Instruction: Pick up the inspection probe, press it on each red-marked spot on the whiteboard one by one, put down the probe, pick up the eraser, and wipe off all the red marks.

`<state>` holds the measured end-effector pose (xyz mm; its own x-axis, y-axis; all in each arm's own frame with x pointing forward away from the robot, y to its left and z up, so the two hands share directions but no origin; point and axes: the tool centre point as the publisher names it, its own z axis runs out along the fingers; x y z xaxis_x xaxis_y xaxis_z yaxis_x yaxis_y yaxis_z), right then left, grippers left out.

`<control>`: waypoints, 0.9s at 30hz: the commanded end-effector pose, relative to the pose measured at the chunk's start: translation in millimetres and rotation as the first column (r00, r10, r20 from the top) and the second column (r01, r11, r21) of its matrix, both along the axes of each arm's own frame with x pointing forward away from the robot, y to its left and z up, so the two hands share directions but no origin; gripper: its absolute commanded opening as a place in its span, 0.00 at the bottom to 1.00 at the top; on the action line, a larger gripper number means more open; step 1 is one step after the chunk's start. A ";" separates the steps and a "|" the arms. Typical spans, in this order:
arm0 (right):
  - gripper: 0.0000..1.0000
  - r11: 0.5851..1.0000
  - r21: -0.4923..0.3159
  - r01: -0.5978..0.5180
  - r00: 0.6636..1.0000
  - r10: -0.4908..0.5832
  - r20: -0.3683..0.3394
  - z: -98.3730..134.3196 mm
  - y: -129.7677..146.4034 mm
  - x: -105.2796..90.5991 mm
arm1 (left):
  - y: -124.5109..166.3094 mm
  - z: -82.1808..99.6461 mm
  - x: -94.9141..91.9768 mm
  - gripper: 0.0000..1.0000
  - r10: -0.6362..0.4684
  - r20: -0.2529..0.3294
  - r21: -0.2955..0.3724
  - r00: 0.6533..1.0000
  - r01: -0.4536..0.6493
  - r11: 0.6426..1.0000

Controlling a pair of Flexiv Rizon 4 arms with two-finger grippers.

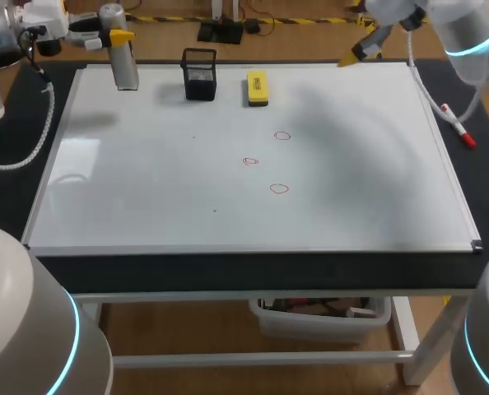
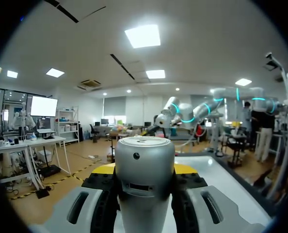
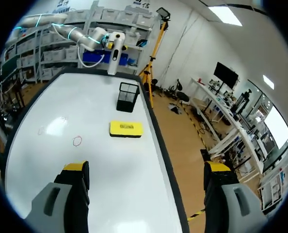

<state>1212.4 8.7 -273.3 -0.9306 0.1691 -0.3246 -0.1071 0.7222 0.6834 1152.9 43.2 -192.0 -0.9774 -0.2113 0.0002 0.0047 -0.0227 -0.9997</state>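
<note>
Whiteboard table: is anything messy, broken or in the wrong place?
Nothing is spilled or broken. Only the red marker looks stray: it lies off the whiteboard, on the dark mat by its right edge. The eraser and mesh cup sit tidy at the back.

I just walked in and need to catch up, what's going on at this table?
The left gripper is shut on the silver probe, holding it upright at the far left corner of the whiteboard. The right gripper is open and empty near the far right edge. Three red circles near the board's middle are not yet wiped. The yellow eraser lies untouched at the far edge beside a black mesh cup.
</note>
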 end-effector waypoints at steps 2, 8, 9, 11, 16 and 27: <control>1.00 0.755 -0.398 -0.521 0.852 0.428 -0.303 -12.6 23.0 27.1 | -1.9 2.8 -5.1 0.00 0.054 0.002 0.003 0.999 -0.054 0.999; 1.00 0.464 -0.608 -0.645 0.741 0.575 -0.347 -24.5 30.9 36.7 | -1.9 2.8 -5.1 0.00 0.054 0.002 0.003 0.999 -0.054 0.999; 1.00 0.422 -0.650 -0.632 0.737 0.587 -0.335 -25.5 31.4 37.8 | -1.9 2.8 -5.1 0.00 0.054 0.002 0.003 0.999 -0.054 0.999; 1.00 0.422 -0.666 -0.615 0.745 0.587 -0.316 -24.0 35.6 39.1 | -1.9 2.8 -5.1 0.00 0.054 0.002 0.003 0.999 -0.054 0.999; 1.00 0.437 -0.678 -0.591 0.763 0.574 -0.295 -24.4 36.3 40.9 | -1.9 2.8 -5.1 0.00 0.054 0.002 0.003 0.999 -0.054 0.999; 1.00 0.437 -0.678 -0.591 0.763 0.574 -0.295 -24.4 36.3 40.9 | -1.9 2.8 -5.1 0.00 0.054 0.002 0.003 0.999 -0.054 0.999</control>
